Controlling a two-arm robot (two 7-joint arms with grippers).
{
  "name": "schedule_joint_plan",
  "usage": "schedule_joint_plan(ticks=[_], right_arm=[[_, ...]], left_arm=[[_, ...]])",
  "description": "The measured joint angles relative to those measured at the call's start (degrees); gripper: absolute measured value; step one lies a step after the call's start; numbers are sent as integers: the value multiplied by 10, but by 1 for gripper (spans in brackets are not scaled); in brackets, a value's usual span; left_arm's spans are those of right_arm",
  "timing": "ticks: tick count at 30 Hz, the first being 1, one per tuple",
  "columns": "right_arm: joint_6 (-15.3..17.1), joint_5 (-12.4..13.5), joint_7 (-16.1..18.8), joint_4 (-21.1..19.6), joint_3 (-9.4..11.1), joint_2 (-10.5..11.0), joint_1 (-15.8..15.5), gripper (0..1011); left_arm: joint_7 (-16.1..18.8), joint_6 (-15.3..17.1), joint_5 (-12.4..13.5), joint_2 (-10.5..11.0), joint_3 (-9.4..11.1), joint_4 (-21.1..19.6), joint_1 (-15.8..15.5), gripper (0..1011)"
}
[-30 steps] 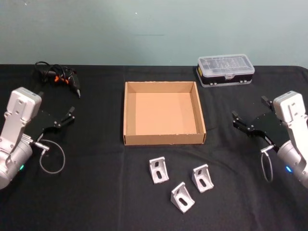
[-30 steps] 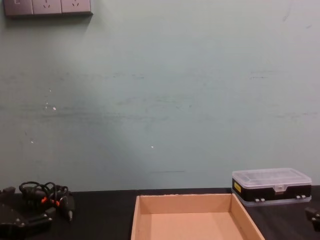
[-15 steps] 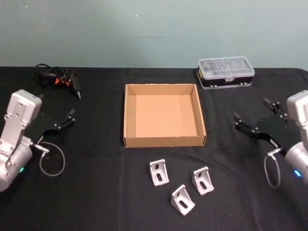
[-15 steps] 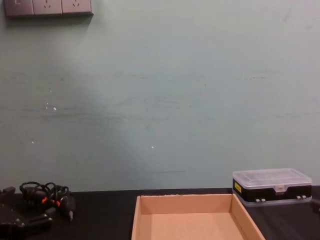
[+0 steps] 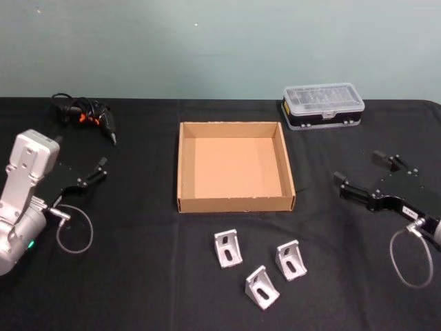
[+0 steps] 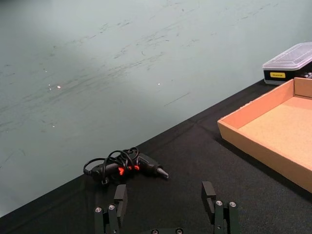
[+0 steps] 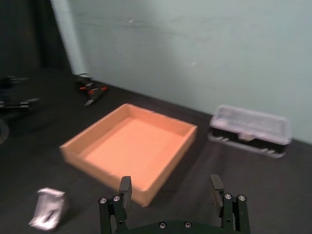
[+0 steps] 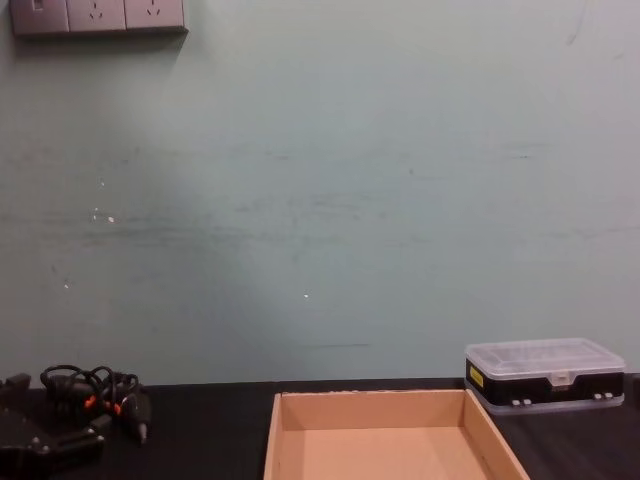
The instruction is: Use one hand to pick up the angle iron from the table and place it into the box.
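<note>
Jaws spread, the right gripper [image 5: 357, 167] flanks the box [image 5: 234, 203], plastic case [image 5: 322, 103] beyond.

The box [image 8: 370, 412] is cut off by the chest view's lower edge. The right arm [image 5: 428, 222] runs off the head view's edge, and what the case [image 5: 322, 105] holds is too small to tell.

Bare table [image 5: 138, 276] lies open on both sides of the angle irons [image 5: 227, 248], the box [image 5: 236, 203] standing just behind them; case [image 5: 322, 105] and cable bundle [image 5: 86, 114] sit well apart, farther back.
</note>
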Motion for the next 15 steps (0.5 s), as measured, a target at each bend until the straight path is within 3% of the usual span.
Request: schedule_joint_plan(ticks=[7,15], right_arm=[[81,63,47,-38,12,16,-16,1003],[133,104,68,-44,-16,30,-14,1003]], left_arm=[[0,0,0,0,0,0,0,1000],[0,0,0,0,0,0,0,1000]])
